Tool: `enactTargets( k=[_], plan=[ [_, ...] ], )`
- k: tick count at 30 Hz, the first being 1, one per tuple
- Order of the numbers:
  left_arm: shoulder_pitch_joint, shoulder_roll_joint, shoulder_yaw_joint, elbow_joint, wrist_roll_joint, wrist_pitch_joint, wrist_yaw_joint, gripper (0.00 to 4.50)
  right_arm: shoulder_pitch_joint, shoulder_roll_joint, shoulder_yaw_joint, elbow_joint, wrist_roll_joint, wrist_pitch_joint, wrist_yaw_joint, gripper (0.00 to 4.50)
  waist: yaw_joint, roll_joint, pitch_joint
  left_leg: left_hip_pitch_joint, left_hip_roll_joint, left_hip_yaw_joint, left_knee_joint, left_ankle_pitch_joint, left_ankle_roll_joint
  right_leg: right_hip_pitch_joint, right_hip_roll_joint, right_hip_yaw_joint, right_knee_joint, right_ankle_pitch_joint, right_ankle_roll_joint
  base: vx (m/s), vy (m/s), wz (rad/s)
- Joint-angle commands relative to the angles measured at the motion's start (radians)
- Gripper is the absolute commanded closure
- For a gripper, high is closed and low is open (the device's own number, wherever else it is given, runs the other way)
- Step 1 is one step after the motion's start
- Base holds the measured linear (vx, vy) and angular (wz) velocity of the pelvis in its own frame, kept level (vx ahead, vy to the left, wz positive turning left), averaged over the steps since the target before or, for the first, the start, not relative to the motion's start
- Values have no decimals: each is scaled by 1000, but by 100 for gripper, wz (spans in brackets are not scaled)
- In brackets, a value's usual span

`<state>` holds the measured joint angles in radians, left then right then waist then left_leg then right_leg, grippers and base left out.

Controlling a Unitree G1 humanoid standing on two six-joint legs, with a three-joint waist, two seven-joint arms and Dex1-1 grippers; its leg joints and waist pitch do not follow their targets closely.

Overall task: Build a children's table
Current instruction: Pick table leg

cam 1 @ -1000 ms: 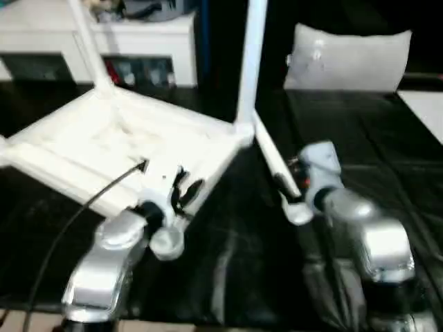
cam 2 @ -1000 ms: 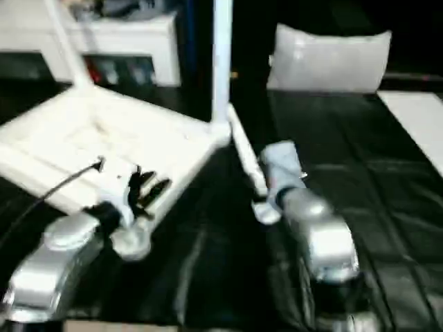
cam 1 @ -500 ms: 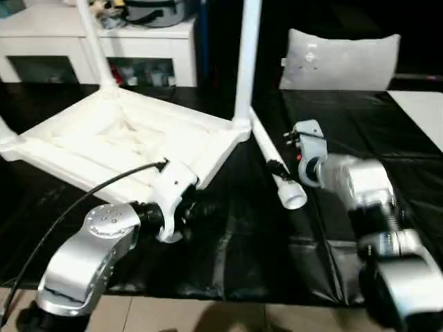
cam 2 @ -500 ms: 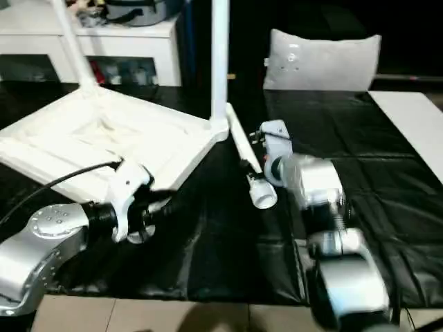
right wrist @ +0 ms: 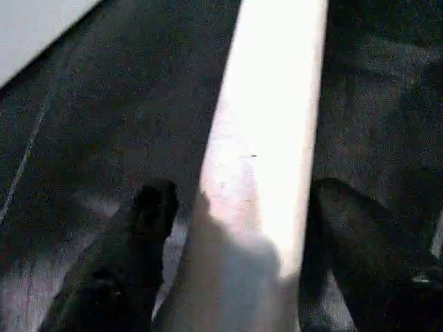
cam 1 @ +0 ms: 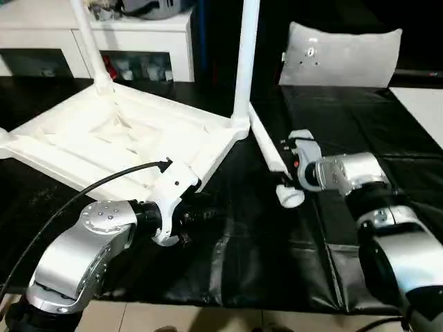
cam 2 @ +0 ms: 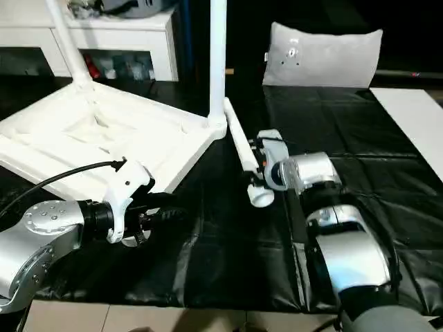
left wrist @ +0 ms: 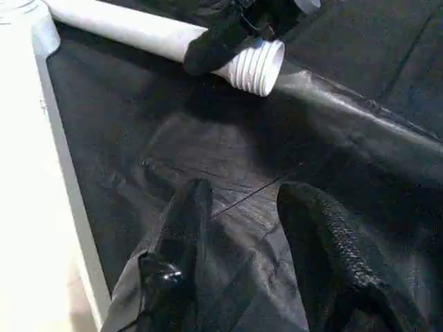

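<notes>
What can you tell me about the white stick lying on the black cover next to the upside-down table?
The loose leg is a long, round, white tube that looks like plastic. It lies flat on the black cover. Its thin end reaches the table top's corner; its thicker end has screw ridges, seen in the left wrist view, and is hollow. The right gripper is around it near that end, one black finger each side; whether they press it I cannot tell.

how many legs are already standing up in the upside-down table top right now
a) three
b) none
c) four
a) Three legs, one at the far left corner, one at the right corner and one at the left corner, mostly out of view, rise from the table top, while another leg lies on the black surface between the right tool's fingers.
</notes>
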<state>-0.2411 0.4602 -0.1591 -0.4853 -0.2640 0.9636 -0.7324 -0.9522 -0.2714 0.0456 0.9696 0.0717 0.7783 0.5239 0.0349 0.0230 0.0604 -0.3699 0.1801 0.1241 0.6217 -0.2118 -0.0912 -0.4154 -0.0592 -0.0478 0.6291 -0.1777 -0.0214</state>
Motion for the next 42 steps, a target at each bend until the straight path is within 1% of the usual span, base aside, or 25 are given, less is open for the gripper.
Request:
enactTargets(
  k=[1,3,4,6,12,15,17,18,21,22,23,24,25,26,27,28,29,30,33,34,36,38,39,41,42],
  plan=[
    [-11,7,-10,-15,-4,7,6,230,-7,-4,1,38,-1,-7,10,147,3,-2,-66,-6,21,18,-70,-128,25,63,-58,33,-69,-183,-260,0,0,0],
    [-13,9,-12,-14,-7,8,10,230,-15,-7,8,62,-9,-18,26,153,1,-2,-61,-3,22,17,-73,-187,11,61,-59,33,-76,-278,-239,0,0,0],
    [-13,9,-12,-14,-7,8,10,230,-15,-7,8,62,-9,-18,26,164,1,-2,-61,-3,22,17,-73,-187,11,61,-59,33,-76,-278,-239,0,0,0],
    [-16,16,-14,-12,-13,6,14,230,-22,-16,7,81,-16,-28,42,180,1,-2,-60,0,22,16,-74,-221,2,56,-60,34,-82,-338,-216,0,0,0],
    [-18,14,-22,-2,-12,-2,18,230,-11,-29,-17,90,-1,-39,47,233,0,-3,-62,-5,22,15,-74,-198,3,59,-58,33,-79,-313,-211,0,0,0],
    [-21,11,-28,5,-7,-19,25,230,7,-37,-54,88,19,-57,24,247,1,-3,-65,-5,21,18,-71,-170,10,61,-59,33,-78,-272,-223,0,0,0],
    [-26,-1,-27,17,6,-52,44,230,30,-43,-112,57,59,-78,-7,254,4,-4,-65,-5,21,19,-71,-157,15,61,-58,33,-78,-258,-226,0,0,0],
    [-27,-3,-26,19,8,-58,48,230,34,-44,-123,50,67,-82,-13,254,5,-3,-64,-5,21,19,-71,-158,15,61,-58,33,-79,-259,-225,0,0,0],
    [-39,-41,-6,56,22,-105,89,230,112,-39,-237,-87,156,-177,-24,256,8,-2,-66,-2,21,21,-70,-166,14,61,-58,32,-81,-270,-213,0,0,0],
    [-41,-45,-3,61,19,-104,93,230,129,-37,-249,-115,166,-192,-15,257,11,-4,-70,-3,20,22,-69,-146,21,64,-57,33,-81,-250,-205,0,0,0],
    [-43,-45,-2,65,17,-107,92,230,147,-32,-268,-143,183,-213,-8,258,14,2,-70,-5,20,21,-71,-138,22,66,-56,32,-78,-241,-205,0,0,0],
    [-46,-53,2,73,15,-117,94,230,178,-25,-294,-194,212,-205,13,258,13,5,-69,-4,20,21,-71,-141,23,62,-55,32,-80,-243,-206,0,0,0],
    [-48,-57,4,77,14,-121,95,230,189,-23,-303,-213,223,-201,21,259,14,0,-70,-4,19,23,-70,-133,30,66,-53,33,-82,-233,-202,0,0,0],
    [-49,-60,6,81,13,-126,97,230,200,-20,-313,-230,232,-196,29,259,14,0,-71,-5,20,21,-70,-127,31,66,-54,32,-78,-226,-207,0,0,0],
    [-53,-70,10,93,12,-142,102,230,221,-9,-348,-269,271,-182,52,259,12,1,-71,-8,20,20,-71,-122,31,67,-54,30,-78,-223,-213,0,0,0],
    [-55,-74,11,97,12,-147,105,230,228,-5,-359,-281,284,-184,60,259,11,4,-68,-4,19,23,-70,-137,36,64,-53,32,-86,-235,-212,0,0,0],
    [-71,-115,34,124,5,-188,133,230,276,17,-419,-371,370,-187,114,259,12,3,-69,-5,19,23,-71,-142,43,66,-52,32,-86,-242,-207,0,0,0],
    [-84,-143,56,136,-8,-194,150,230,296,29,-446,-413,413,-189,141,259,13,0,-71,-5,21,23,-71,-134,48,68,-54,32,-84,-231,-204,0,0,0],
    [-115,-191,98,153,-44,-201,176,230,334,58,-496,-515,522,-166,174,260,18,1,-71,-4,24,21,-73,-121,55,66,-55,31,-85,-224,-210,0,0,0],
    [-147,-232,137,161,-87,-193,189,230,369,78,-519,-619,622,-124,209,260,19,0,-68,-2,22,24,-74,-129,55,66,-53,31,-89,-241,-205,0,0,0],
    [-195,-290,194,172,-156,-181,204,230,411,86,-511,-736,711,-74,275,261,28,-1,-71,-1,26,24,-73,-114,64,68,-55,32,-87,-223,-203,0,0,0],
    [-223,-317,218,182,-184,-186,216,230,430,87,-499,-784,743,-47,302,261,32,-3,-70,-1,24,27,-72,-113,64,66,-54,31,-90,-250,-194,0,0,0],
    [-252,-345,244,197,-217,-181,229,230,447,88,-488,-826,768,-22,328,261,31,-9,-66,-4,24,27,-75,-124,61,64,-54,29,-95,-288,-182,0,0,0],
    [-298,-382,275,227,-283,-167,224,230,473,92,-473,-888,806,20,357,261,34,-9,-65,-2,21,29,-75,-124,53,61,-54,30,-101,-350,-156,0,0,0],
    [-322,-396,285,239,-315,-149,215,230,485,92,-459,-916,825,33,381,261,36,-10,-67,-2,20,30,-73,-116,52,62,-54,31,-103,-351,-150,0,0,0]
  ],
)
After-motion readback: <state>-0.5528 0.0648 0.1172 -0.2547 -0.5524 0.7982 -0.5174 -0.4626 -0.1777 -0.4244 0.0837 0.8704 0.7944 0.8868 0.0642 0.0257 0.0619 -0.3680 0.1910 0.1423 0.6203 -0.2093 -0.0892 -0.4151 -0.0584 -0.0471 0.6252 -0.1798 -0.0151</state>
